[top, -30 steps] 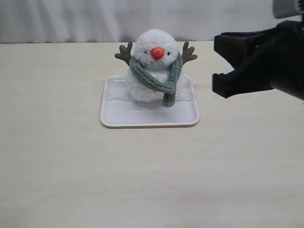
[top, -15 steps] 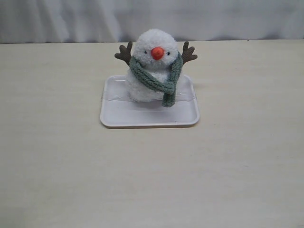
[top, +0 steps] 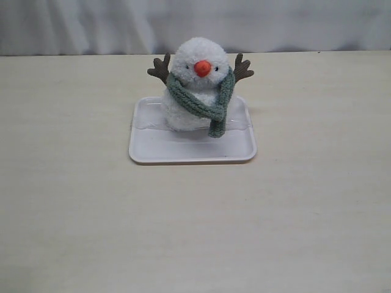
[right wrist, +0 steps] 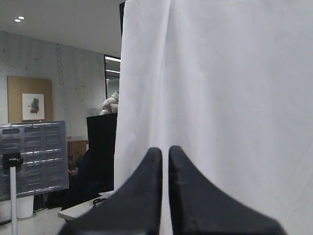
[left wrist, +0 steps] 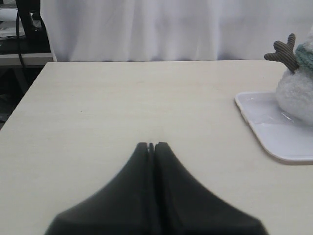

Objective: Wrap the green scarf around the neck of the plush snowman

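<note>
So the green scarf (top: pixel 201 105) sits looped round the plush snowman (top: pixel 194 55) on its tray (top: pixel 183 149), my left gripper (left wrist: pixel 151 145) and right gripper (right wrist: pixel 165 152) both pinched together empty, looks basically done.

Bright, even, soft light with faint shadows and slightly soft focus

Ext fronts plush snowman (top: pixel 194 91); L wrist shares it sidelong; R faces curtain (right wrist: pixel 220 98).
</note>
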`<action>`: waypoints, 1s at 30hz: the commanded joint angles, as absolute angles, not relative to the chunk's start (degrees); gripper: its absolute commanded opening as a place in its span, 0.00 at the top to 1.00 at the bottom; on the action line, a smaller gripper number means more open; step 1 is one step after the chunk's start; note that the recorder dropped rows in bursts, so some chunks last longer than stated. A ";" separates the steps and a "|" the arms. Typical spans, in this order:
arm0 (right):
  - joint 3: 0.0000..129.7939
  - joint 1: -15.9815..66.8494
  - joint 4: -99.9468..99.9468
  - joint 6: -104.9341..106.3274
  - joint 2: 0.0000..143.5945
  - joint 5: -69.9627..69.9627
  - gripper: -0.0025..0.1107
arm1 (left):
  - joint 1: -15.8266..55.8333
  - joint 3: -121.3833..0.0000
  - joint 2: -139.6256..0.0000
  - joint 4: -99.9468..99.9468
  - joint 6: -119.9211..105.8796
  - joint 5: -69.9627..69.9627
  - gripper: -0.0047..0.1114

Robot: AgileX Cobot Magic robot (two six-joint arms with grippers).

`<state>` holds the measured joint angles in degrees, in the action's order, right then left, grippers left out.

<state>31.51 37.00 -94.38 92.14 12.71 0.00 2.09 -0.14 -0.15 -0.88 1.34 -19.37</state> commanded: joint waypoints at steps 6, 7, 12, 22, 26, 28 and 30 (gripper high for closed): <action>31.16 36.71 -94.21 92.06 11.53 0.75 0.94 | 1.99 0.00 0.00 -0.79 1.60 -18.52 0.96; 31.16 36.71 -94.21 92.06 11.53 0.75 0.94 | 1.99 0.00 0.00 -0.79 1.60 -18.52 0.96; 29.09 34.56 -85.20 92.06 10.44 0.78 0.94 | 1.99 0.00 0.00 -0.79 1.60 -18.52 0.96; 19.67 26.58 -66.11 92.06 4.78 0.56 0.94 | 1.99 0.00 0.00 -0.79 1.60 -18.52 0.96; 17.28 24.64 -49.34 92.06 1.97 0.56 0.94 | 1.99 0.00 0.00 -0.79 1.60 -18.52 0.96; 16.39 23.94 -36.06 92.06 0.00 0.56 0.94 | 1.99 0.00 0.00 -0.79 1.60 -18.52 0.96; 15.55 23.82 -22.08 92.06 0.00 0.56 0.94 | 1.99 0.00 0.00 -0.79 1.60 -18.52 0.96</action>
<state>16.64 24.33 -38.74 92.14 0.68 0.63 2.09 -0.14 -0.15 -0.88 1.34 -19.37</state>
